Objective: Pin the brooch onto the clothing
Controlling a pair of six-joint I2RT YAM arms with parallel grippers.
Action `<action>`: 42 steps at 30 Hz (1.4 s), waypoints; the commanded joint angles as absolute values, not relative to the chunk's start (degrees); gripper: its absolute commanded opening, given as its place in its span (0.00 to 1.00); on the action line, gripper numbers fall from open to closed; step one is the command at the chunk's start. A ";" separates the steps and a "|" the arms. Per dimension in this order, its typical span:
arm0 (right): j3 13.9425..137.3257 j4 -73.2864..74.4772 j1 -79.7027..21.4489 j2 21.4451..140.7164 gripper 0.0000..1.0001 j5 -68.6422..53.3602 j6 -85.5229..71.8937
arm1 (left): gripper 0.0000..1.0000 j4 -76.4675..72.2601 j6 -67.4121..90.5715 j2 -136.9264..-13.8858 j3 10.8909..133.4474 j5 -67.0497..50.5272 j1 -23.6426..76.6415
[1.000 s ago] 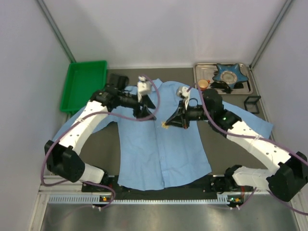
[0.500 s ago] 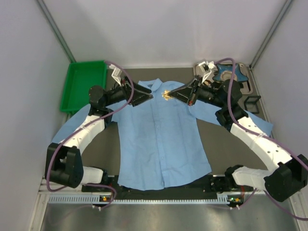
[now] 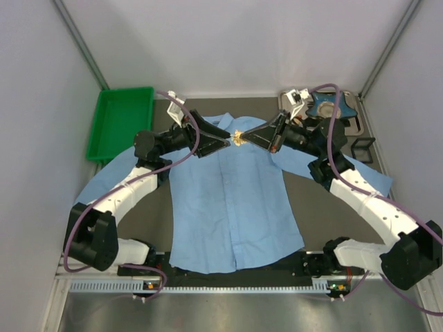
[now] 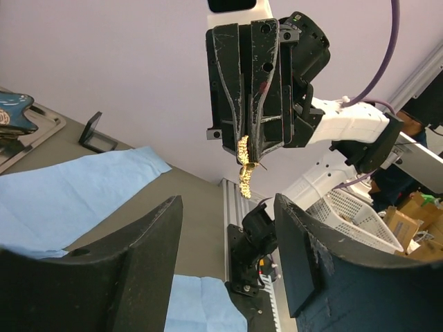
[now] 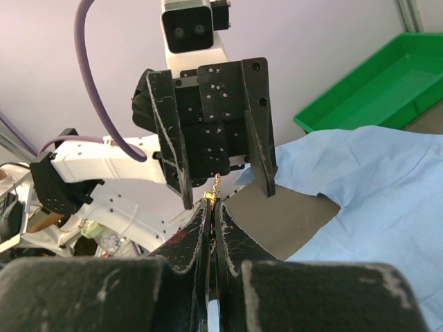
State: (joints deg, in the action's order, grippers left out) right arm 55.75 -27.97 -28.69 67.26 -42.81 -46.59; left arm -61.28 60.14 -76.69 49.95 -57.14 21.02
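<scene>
The brooch (image 3: 238, 137), a tiny gold ornament, hangs in the air over the collar of the clothing (image 3: 228, 200), a light blue shirt spread flat on the table. My right gripper (image 3: 244, 138) is shut on the brooch, which sticks out past the fingertips (image 5: 215, 188). My left gripper (image 3: 227, 142) faces it head-on, jaws open and empty. In the left wrist view the brooch (image 4: 243, 169) shows beyond the open gripper (image 4: 228, 207), pinched in the right gripper's fingers (image 4: 239, 104). The right wrist view has the right gripper (image 5: 212, 203) pointing between the left fingers (image 5: 259, 138).
A green tray (image 3: 121, 117) stands at the back left. A metal tray (image 3: 349, 128) at the back right holds a blue star-shaped dish (image 3: 327, 105). A small black object (image 3: 363, 149) lies behind the right shirt sleeve. Both forearms stretch over the shirt's upper half.
Both grippers rose from the shirt's chest to above the collar, the brooch staying in the right gripper. Since then the left gripper has edged right, closer to the brooch.
</scene>
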 commanded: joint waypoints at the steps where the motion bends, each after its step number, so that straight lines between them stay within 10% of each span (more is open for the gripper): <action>1: 55.02 -31.81 -29.71 66.71 0.00 -42.36 -47.81 | 0.57 -64.60 60.47 -77.34 51.06 -55.81 22.15; 7: 54.14 -32.17 -30.50 66.36 0.00 -42.10 -48.16 | 0.47 -64.95 60.47 -77.96 51.94 -55.72 23.12; 14: 53.96 -32.17 -30.67 66.09 0.00 -41.84 -48.08 | 0.01 -63.90 59.42 -77.08 50.98 -57.04 23.64; 18: 56.42 -23.84 -28.66 64.60 0.48 -42.72 -40.10 | 0.00 -46.40 42.69 -73.32 55.26 -63.62 21.80; 19: 56.95 -20.08 -27.00 64.08 0.58 -42.63 -35.81 | 0.00 -19.43 21.40 -72.08 57.81 -62.33 21.71; 22: 57.91 -14.61 -24.53 62.23 0.65 -43.06 -26.68 | 0.00 23.48 -23.01 -69.87 69.85 -52.35 26.08; 30: 59.15 -0.89 -23.82 61.43 0.79 -43.50 -14.59 | 0.00 32.96 -39.72 -67.85 70.40 -18.38 36.12; 42: 60.12 1.30 -23.91 66.62 0.81 -51.40 -10.81 | 0.00 48.76 -31.21 -78.81 83.31 -43.22 29.72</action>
